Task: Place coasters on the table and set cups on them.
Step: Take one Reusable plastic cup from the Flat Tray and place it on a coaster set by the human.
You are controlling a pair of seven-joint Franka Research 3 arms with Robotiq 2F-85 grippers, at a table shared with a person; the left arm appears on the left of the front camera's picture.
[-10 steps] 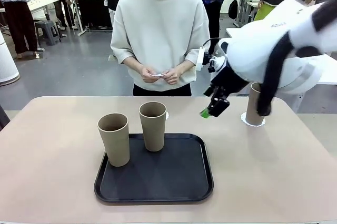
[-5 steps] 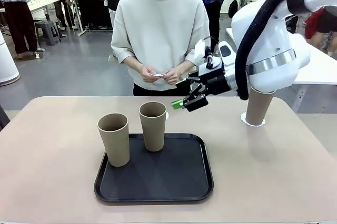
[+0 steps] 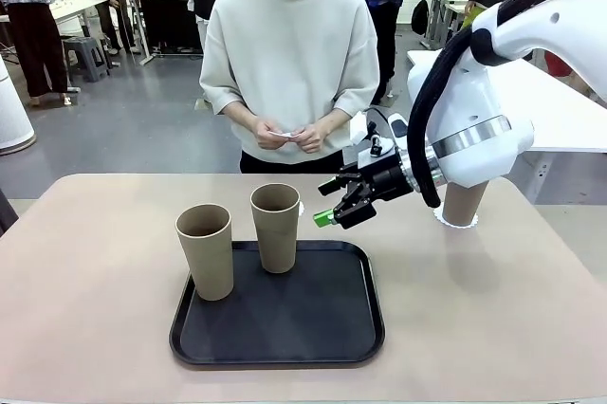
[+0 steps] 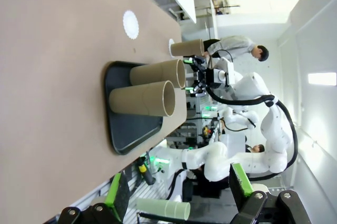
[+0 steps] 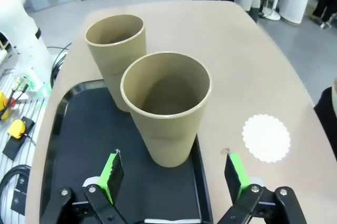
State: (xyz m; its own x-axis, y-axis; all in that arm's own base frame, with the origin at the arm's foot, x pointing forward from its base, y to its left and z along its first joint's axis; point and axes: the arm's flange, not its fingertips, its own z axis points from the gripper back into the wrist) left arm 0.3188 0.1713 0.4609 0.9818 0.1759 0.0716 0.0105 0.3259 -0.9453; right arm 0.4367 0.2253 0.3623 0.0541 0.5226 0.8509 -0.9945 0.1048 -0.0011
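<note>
Rear cup: tall, tapered, tan-brown and matte, without a handle, wider at the rim. It stands upright on the far part of the tray.
Front cup: the same make, upright at the tray's left edge.
Third cup: upright on the tabletop at the robot's right, partly hidden by the right arm.
Seated coaster: a thin white round under the third cup, its rim showing around the base.
Bare coaster: a flat white disc with a scalloped edge, lying on the tabletop just beside the tray.
Tray: black, a rounded square with a low raised rim.
Right tool: fingers apart and empty, lying sideways just beside the rear cup with a gap between them.
Left tool: fingers apart and empty, well apart from all the cups.
Front view: the person's hands hold something small and white, too small to tell what. The bare coaster is a sliver behind the rear cup.
Right wrist view: looks into both tray cups, which are hollow and empty.
Left wrist view: all three cups and both coasters appear sideways.
</note>
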